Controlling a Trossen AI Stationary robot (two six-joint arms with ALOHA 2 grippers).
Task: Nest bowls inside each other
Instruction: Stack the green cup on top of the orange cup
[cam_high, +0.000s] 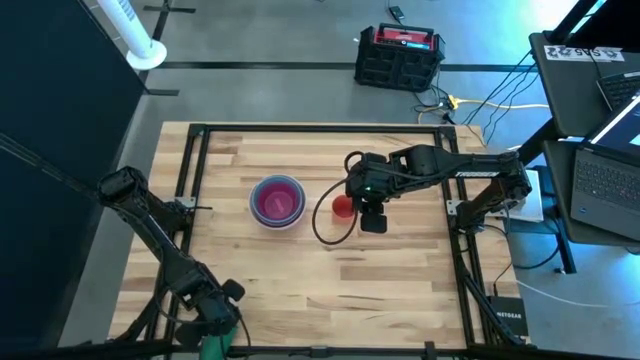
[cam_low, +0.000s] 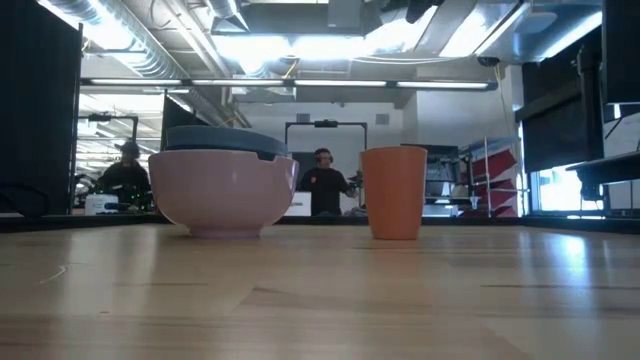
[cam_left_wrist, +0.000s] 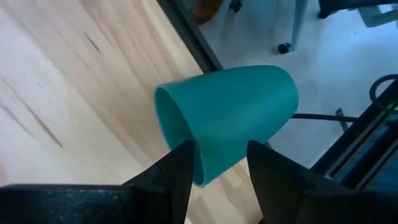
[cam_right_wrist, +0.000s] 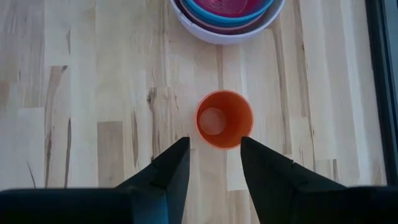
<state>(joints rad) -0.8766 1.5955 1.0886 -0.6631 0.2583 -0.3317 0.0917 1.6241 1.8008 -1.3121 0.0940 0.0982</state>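
Note:
A small green bowl (cam_left_wrist: 230, 112), tall like a cup, has its wall between the fingers of my left gripper (cam_left_wrist: 217, 152) at the table's near left edge (cam_high: 213, 340). A small orange-red bowl (cam_high: 343, 206) stands upright on its base at mid-table. My right gripper (cam_right_wrist: 214, 155) hovers open above it, slightly to its right, touching nothing. Left of it stands a stack of bowls (cam_high: 277, 200): a pale outer bowl (cam_right_wrist: 217, 34) holding a blue one and a magenta one (cam_right_wrist: 230, 6). In the low view the stack (cam_low: 220, 190) and the orange-red bowl (cam_low: 393, 192) rest on the wood; no gripper shows there. My left gripper pinches the green bowl's wall close to its open rim (cam_left_wrist: 208, 163), one finger (cam_left_wrist: 180, 171) inside and one outside. The fingers slant down from above and lie across the bowl. The bowl is tipped on its side, mouth facing sideways, over the table's near edge.
A black metal frame (cam_high: 190, 160) runs around the tabletop. Bare wood lies in front of the stack and the orange-red bowl (cam_high: 330, 290). A black cable loops beside the right gripper (cam_high: 322, 225). People sit in the room beyond the table (cam_low: 322, 180).

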